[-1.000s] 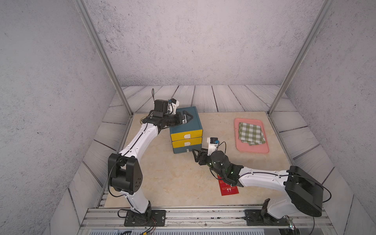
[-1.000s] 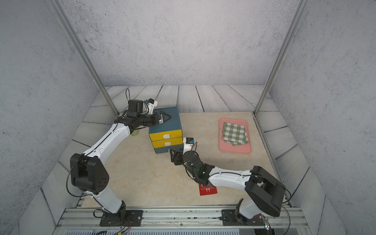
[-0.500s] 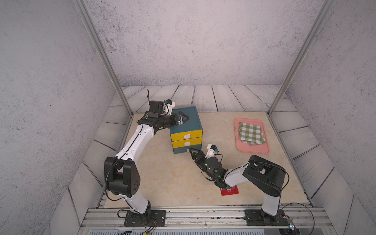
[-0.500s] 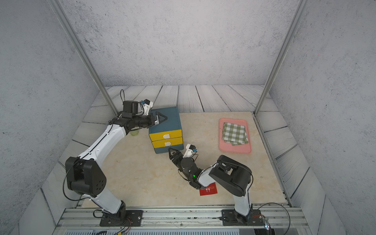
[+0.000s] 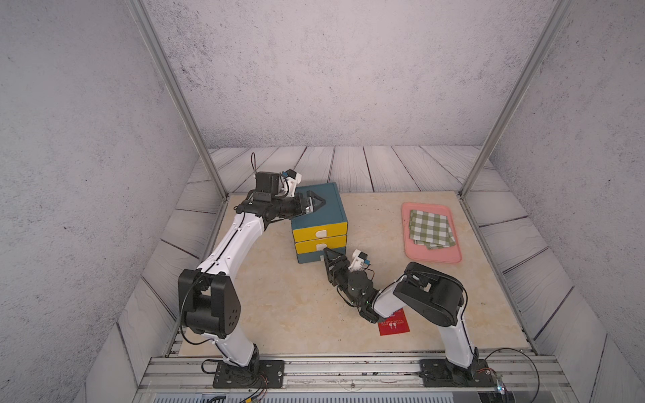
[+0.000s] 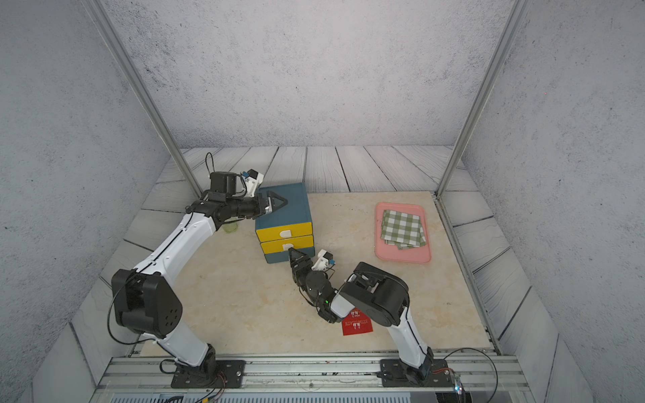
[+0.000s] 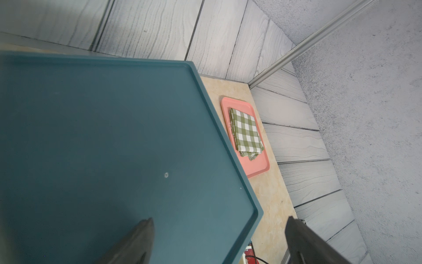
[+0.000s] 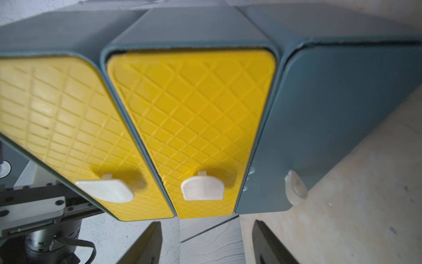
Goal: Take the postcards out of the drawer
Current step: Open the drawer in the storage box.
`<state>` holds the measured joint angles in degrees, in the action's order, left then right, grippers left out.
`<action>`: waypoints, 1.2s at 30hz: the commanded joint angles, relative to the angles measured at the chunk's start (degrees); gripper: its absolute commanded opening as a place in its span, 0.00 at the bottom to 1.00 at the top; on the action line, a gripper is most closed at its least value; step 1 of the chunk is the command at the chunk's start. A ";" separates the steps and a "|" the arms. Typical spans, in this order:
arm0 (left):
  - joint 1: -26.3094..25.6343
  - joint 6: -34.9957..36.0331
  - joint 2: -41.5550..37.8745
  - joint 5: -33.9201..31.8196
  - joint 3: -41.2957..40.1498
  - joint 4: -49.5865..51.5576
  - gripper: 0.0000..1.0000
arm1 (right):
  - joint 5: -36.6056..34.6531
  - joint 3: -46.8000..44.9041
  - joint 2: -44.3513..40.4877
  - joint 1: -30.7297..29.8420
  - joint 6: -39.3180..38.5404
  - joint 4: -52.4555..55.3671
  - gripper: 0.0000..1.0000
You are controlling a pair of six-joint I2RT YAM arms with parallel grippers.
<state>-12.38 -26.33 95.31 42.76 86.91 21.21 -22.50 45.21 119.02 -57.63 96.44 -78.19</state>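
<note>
One red postcard lay flat on the table near its front edge, partly hidden under the right arm. (Photographer)

And the drawers? (Desk)

All three fronts of the drawer unit looked shut. The right gripper hung just before the middle drawer's white handle, jaws parted, pinching nothing. (Photographer)

The left gripper? (Desk)

Spread wide over the unit's teal top, holding nothing. Well off to the side, a checked cloth rested on a pink tray. (Photographer)
</note>
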 commanded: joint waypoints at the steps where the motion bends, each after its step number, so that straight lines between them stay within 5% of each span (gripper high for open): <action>1: 0.08 0.01 0.83 3.35 2.50 -1.92 0.96 | -1.19 1.06 2.05 -0.08 2.43 -1.70 0.66; 36: -0.52 4.37 6.69 1.27 3.29 4.54 0.96 | 2.35 7.96 5.80 2.00 5.00 2.28 0.60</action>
<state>-12.99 -22.28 100.07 45.43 90.17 22.52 -20.97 52.38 122.48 -55.79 101.12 -76.77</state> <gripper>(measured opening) 0.958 0.598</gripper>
